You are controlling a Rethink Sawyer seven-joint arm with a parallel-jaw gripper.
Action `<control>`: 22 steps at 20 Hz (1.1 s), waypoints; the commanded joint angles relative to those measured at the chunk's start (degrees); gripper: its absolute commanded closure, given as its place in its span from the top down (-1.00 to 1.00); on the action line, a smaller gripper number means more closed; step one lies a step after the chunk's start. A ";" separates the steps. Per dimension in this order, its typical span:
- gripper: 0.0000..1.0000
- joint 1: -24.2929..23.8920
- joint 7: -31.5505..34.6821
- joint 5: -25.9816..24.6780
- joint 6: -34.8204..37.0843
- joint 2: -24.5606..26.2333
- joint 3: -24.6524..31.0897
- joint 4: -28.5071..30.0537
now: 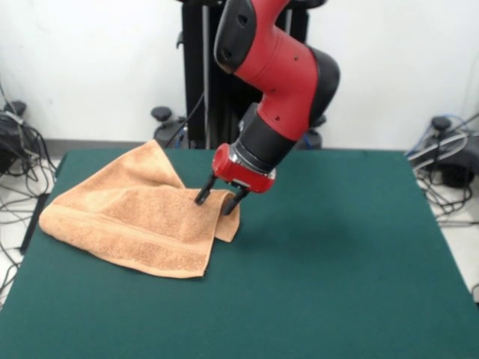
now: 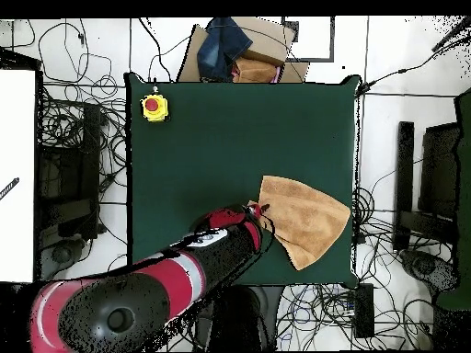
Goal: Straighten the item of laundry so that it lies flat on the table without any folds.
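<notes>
The pincer at the end of the red and black arm points down at the towel's edge, its two dark fingers a small way apart. The tips sit on or against a raised flap of the peach-orange towel. Whether cloth is pinched between them, I cannot tell from where I stand.

In the front view the towel lies toward nine o'clock of the dark green table. It is not flat. One corner peaks up toward twelve o'clock near the table's far edge, and at three o'clock of the towel a flap is folded over beneath the fingers. A woven band runs along the towel's edge at six o'clock.

Looking straight down, the towel sits toward four o'clock of the table, close to that side's edge. The pincer meets the towel at its nine o'clock edge. A yellow box with a red button sits near the table's corner at ten o'clock, well apart from the towel.
</notes>
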 commanded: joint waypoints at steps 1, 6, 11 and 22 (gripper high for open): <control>1.00 1.75 14.05 4.95 -3.53 1.80 2.80 0.18; 1.00 0.96 12.98 5.01 -4.24 2.38 2.36 -0.04; 1.00 -0.16 11.97 5.84 -4.51 5.08 1.12 -2.25; 1.00 -2.26 10.27 7.48 -8.65 10.61 -0.62 -6.32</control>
